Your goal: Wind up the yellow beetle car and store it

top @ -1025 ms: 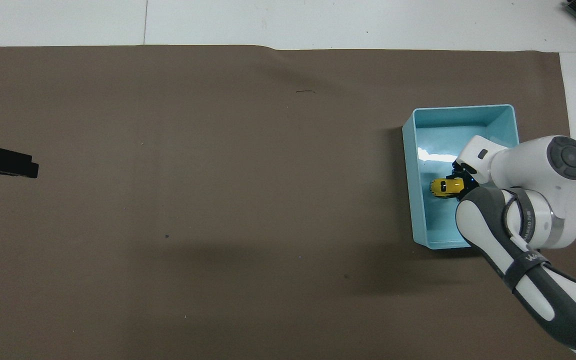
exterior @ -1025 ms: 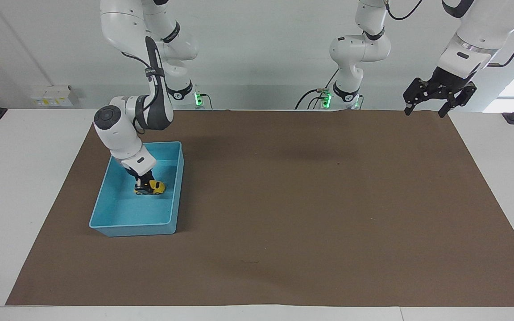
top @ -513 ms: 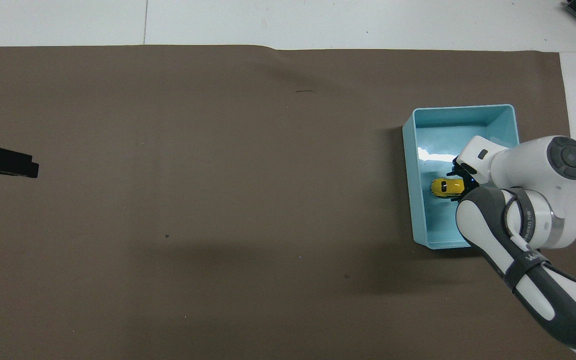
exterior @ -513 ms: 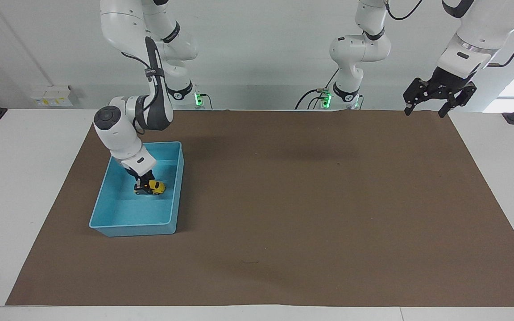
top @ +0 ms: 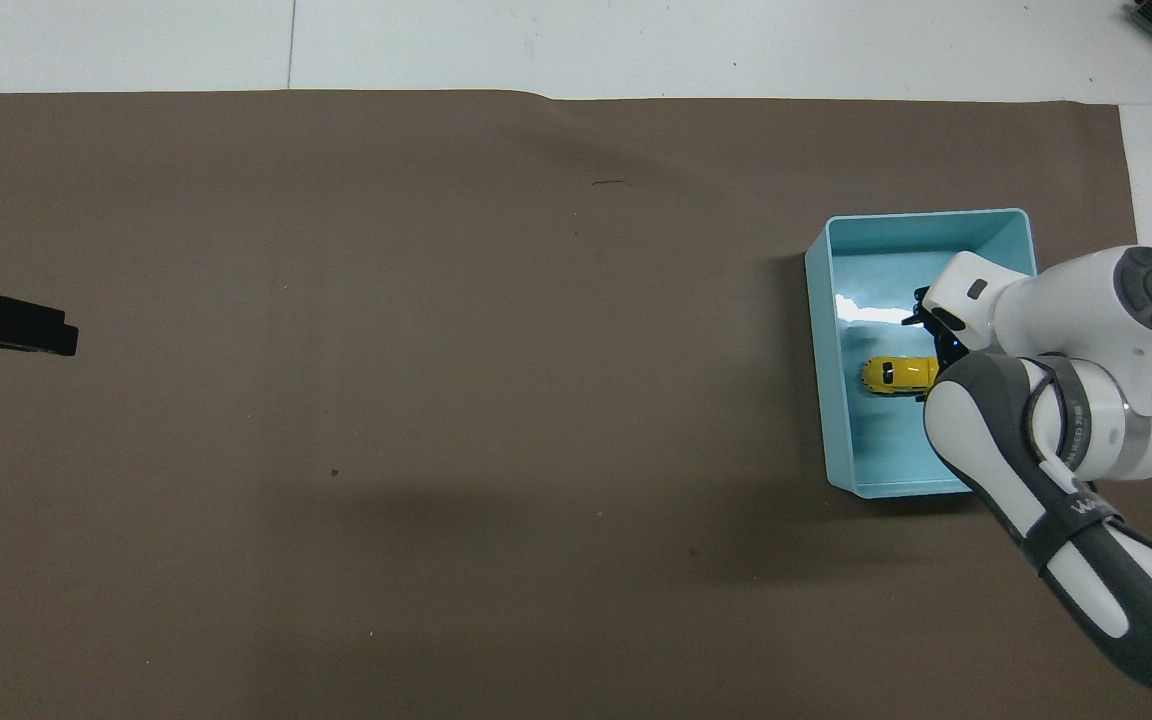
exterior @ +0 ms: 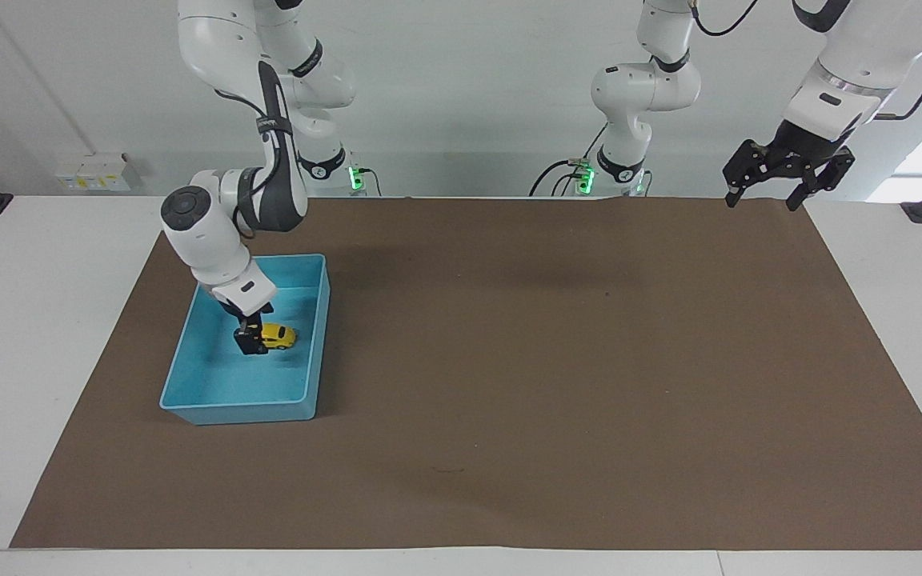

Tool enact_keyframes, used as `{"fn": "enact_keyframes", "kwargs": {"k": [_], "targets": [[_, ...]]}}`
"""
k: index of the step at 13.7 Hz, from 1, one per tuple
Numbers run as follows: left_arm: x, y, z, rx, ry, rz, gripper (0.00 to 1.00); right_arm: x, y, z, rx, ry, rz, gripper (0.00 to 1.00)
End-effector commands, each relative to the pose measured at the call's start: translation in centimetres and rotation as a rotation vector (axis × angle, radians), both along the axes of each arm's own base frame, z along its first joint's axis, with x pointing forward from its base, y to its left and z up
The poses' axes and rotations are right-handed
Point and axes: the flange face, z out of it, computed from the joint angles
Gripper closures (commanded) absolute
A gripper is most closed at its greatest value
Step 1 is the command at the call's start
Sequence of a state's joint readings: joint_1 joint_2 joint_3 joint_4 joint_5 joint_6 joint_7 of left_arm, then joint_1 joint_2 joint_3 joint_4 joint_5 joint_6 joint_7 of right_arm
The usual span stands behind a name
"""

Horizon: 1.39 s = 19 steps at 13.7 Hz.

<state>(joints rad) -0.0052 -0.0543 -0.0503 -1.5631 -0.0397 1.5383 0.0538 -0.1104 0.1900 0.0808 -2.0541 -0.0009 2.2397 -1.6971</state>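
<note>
Starting at the nine o'clock edge of the facing view, the white table (exterior: 45, 360) is carrying a brown mat (exterior: 549, 360) that is covering nearly all of its working area, presumably to give the things a dull, even ground.

On the mat at about nine o'clock, the blue bin (exterior: 237, 412) is sitting at the right arm's end, where that arm is reaching it easily. The right arm is bending steeply down into it, and the right gripper (exterior: 248, 342) is hanging low inside the bin at one end of the yellow beetle car (exterior: 278, 336). The car is lying on its wheels on the bin floor, near the wall that faces the middle of the table. This gripper is spread apart, but I cannot tell whether it is touching the car. Since the car is sitting in the bin, I judge the storing step to be at its very end.

The middle of the mat is lying flat and matte, with a slight ripple at twelve o'clock.

At about two o'clock, the left gripper (exterior: 759, 204) is waiting in the air over the mat's corner, spread apart and holding nothing.

A plain white wall (exterior: 469, 96) is closing off the room at twelve o'clock.
</note>
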Motion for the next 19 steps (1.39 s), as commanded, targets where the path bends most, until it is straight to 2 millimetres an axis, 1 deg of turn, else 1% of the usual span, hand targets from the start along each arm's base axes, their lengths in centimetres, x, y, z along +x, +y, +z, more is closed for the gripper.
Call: {"fn": "enact_keyframes", "kwargs": {"k": [1,4,6,7,8,10,12,13,14,15,17,19], "targets": [[-0.5,0.1,0.6,0.011,0.0,-0.002,0.0,0.2,-0.1,1.5,-0.008,0.043,0.028,0.0],[-0.5,0.1,0.6,0.011,0.0,-0.002,0.0,1.1,-0.1,4.4,-0.012,-0.012,0.027,0.0],[-0.5,0.1,0.6,0.011,0.0,-0.002,0.0,2.1,0.6,7.2,-0.011,-0.053,0.036,0.0],[-0.5,0.1,0.6,0.011,0.0,-0.002,0.0,2.3,1.3,7.8,-0.009,-0.052,0.042,0.0],[-0.5,0.1,0.6,0.011,0.0,-0.002,0.0,2.4,1.3,7.9,-0.005,-0.049,0.037,0.0],[-0.5,0.1,0.6,0.011,0.0,-0.002,0.0,2.4,1.4,8.1,0.002,-0.052,0.033,0.0],[-0.5,0.1,0.6,0.011,0.0,-0.002,0.0,1.9,1.5,9.4,0.0,-0.042,0.035,0.0],[-0.5,0.1,0.6,0.011,0.0,-0.002,0.0,1.7,1.1,9.9,0.0,-0.035,0.029,0.0],[-0.5,0.1,0.6,0.011,0.0,-0.002,0.0,1.5,0.4,10.7,-0.002,-0.04,0.017,0.0],[-0.5,0.1,0.6,0.011,0.0,-0.002,0.0,1.3,0.0,12.2,-0.005,-0.065,0.009,0.0],[-0.5,0.1,0.6,0.011,0.0,-0.002,0.0,1.2,-0.1,13.6,-0.009,-0.088,0.008,0.0],[-0.5,0.1,0.6,0.011,-0.002,-0.002,0.0,0.5,0.0,15.6,-0.028,-0.12,0.014,0.0]]}}
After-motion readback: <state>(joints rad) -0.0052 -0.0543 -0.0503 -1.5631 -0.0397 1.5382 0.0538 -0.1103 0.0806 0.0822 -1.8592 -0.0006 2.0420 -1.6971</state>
